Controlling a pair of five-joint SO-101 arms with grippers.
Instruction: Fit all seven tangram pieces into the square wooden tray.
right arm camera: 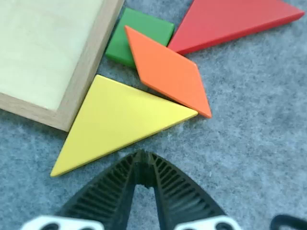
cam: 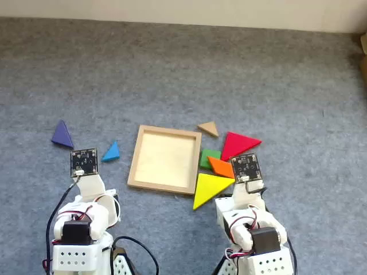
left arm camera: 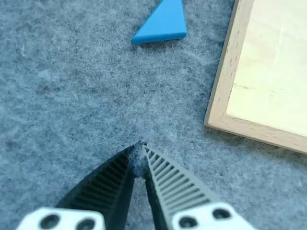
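Left tool [left arm camera: 142,145]: pressed together, grips nothing, tips over grey surface [left arm camera: 72,96], blue triangle [left arm camera: 165,21] farther out. Right tool [right arm camera: 144,153]: likewise closed, empty, just near of yellow triangle [right arm camera: 117,120].

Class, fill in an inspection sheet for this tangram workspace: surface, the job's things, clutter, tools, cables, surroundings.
Surface: grey felt.
Job's things: wooden tray, no pieces in; yellow triangle, orange parallelogram, green square, red triangle, tan triangle clustered on its right; blue triangle, purple triangle on its left.
Clutter: nothing seen.
Tools: left tool shut over bare felt; right tool shut beside yellow triangle.
Cables: black cable, red wires at arm bases.
Surroundings: pale wall beyond felt.
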